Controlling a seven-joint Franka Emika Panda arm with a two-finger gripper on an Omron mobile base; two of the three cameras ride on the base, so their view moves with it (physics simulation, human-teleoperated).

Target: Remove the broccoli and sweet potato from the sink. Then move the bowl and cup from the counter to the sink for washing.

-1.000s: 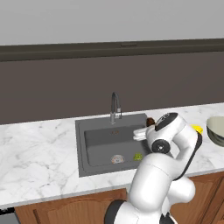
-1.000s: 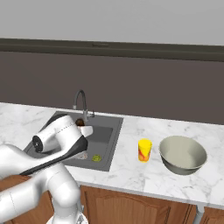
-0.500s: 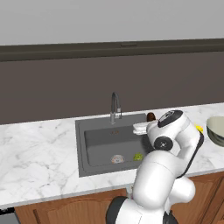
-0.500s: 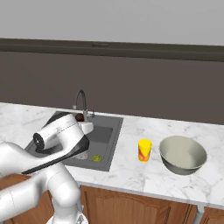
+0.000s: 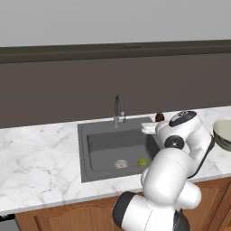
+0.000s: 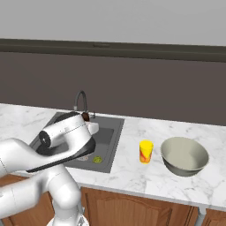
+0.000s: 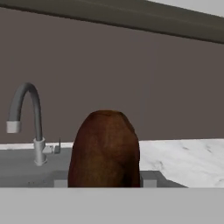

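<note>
Lifted a little higher and carried rightward since a second ago, the sweet potato (image 7: 105, 148) now rides above the sink's back right corner, gripped in the end effector (image 7: 105, 186), whose jaws stand part-way open, closed on the brown lump from both sides. Seen from the hand camera, the potato stands tall between the two grey fingertips (image 7: 60, 178), with the curved chrome faucet (image 7: 26, 122) to its left and the dark wall behind. From the left base camera the potato (image 5: 159, 117) shows as a small dark knob just beyond the white wrist, over the sink's (image 5: 97, 155) far right rim; from the right base camera it (image 6: 85, 116) sits right in front of the faucet's (image 6: 80, 100) foot.

Down in the grey basin, the broccoli (image 5: 142, 161) lies on the floor near the front right corner, just right of the round metal drain (image 5: 121, 164); the right base camera catches the same green floret (image 6: 97, 159) close to the arm's elbow.

On the marble worktop (image 6: 145, 176) to the right of the sink (image 6: 112, 132), the yellow cup (image 6: 145, 151) stands upright, and the wide bowl (image 6: 184, 156) rests just beside it, the two apart. The bowl's (image 5: 223, 134) rim also shows at the right edge from the left base camera.
</note>
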